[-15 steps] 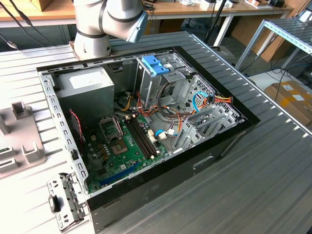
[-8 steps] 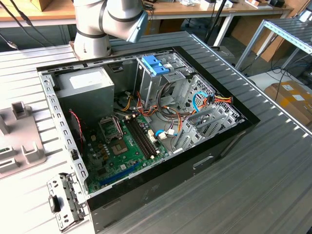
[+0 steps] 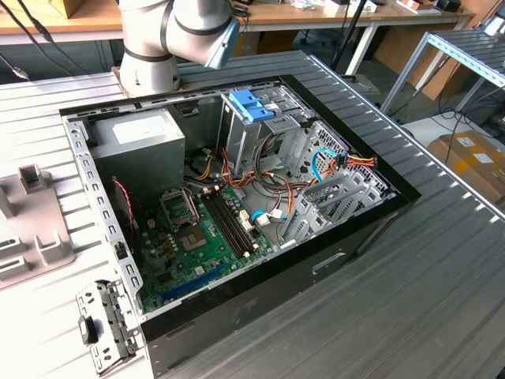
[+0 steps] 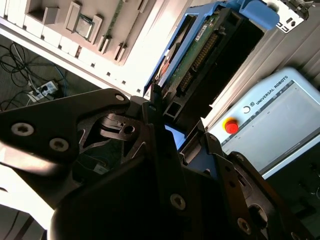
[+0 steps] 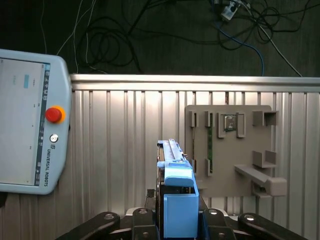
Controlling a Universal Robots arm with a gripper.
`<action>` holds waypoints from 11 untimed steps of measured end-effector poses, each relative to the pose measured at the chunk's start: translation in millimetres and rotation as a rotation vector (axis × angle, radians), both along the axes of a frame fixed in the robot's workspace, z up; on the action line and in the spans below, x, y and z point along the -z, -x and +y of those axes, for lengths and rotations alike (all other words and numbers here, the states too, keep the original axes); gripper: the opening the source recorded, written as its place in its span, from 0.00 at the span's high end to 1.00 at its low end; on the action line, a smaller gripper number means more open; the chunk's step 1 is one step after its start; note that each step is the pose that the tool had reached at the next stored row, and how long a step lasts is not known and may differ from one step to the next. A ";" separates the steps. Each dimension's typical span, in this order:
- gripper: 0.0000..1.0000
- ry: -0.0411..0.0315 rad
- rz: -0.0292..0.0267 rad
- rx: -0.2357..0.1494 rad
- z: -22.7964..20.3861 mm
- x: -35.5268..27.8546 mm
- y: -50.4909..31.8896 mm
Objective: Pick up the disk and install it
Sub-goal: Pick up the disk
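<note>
The disk (image 5: 176, 192) is a flat grey drive in light-blue rails with a blue end tab. It stands on edge between the dark fingers of my gripper (image 5: 177, 220), which is shut on it. In the second wrist view the disk (image 4: 200, 55) sticks out past the gripper (image 4: 175, 131), with its connector pins and circuit board showing. It hangs above the ribbed metal table (image 5: 125, 150), off to the side of the open computer case (image 3: 237, 197). The arm's grey body (image 3: 177, 35) rises behind the case in the exterior view.
A teach pendant (image 5: 27, 135) with a red button lies on the table beside the held drive. A grey fixture plate (image 5: 235, 150) with upright holders lies on the other side. Inside the case stand a metal cage with a blue latch piece (image 3: 252, 103), cables and the motherboard (image 3: 197, 237).
</note>
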State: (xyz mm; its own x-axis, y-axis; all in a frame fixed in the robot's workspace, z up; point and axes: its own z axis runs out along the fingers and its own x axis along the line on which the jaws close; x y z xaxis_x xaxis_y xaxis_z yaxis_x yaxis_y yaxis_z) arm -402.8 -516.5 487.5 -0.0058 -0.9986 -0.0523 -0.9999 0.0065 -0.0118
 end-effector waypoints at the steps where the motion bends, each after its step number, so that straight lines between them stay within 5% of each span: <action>1: 0.63 0.0000 0.0000 0.000 -0.1 0.0 -0.6; 11: 0.63 0.0000 0.0000 0.000 -0.9 0.3 -8.0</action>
